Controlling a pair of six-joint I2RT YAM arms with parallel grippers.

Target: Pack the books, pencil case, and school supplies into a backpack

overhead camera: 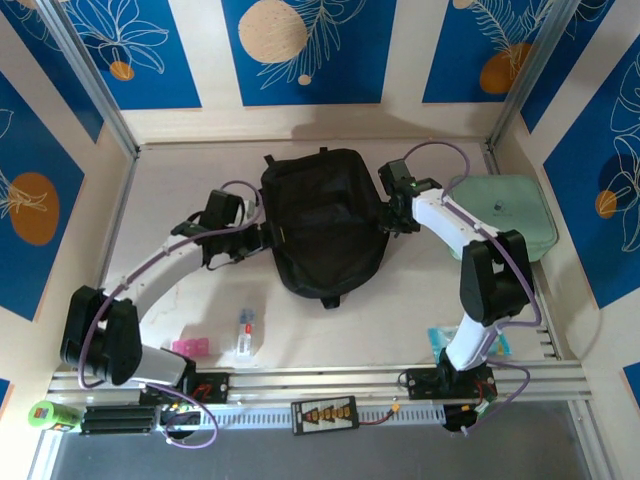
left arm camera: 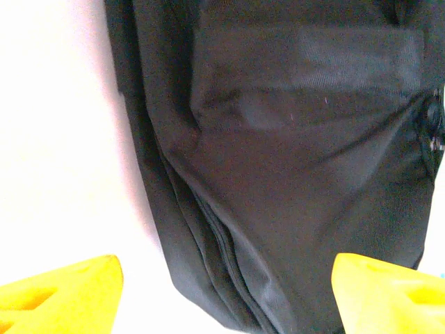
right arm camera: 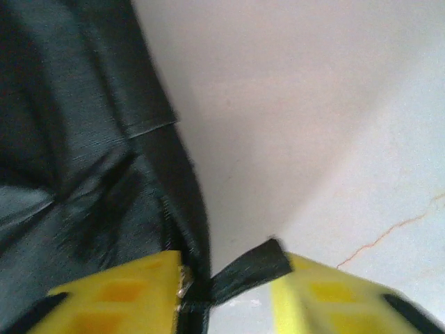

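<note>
Backpack [overhead camera: 322, 225], black, centre frame. Left gripper [left arm camera: 226, 268] gapes open over its side; right gripper [right arm camera: 228, 268] straddles its fabric tab [right arm camera: 249, 268], hold unclear; a pull could slip off.

- Walls [overhead camera: 210, 60]: cream, with blue panels [overhead camera: 340, 60] bearing white leaf outlines and orange or tan discs.
- Metal posts [overhead camera: 90, 80] stand at both rear corners.
- Desk [overhead camera: 400, 300]: pale, matt, with a thin crack [right arm camera: 389, 234].
- Ribbed metal rail [overhead camera: 330, 380] along the near edge.
- Light even, shadows soft.
</note>
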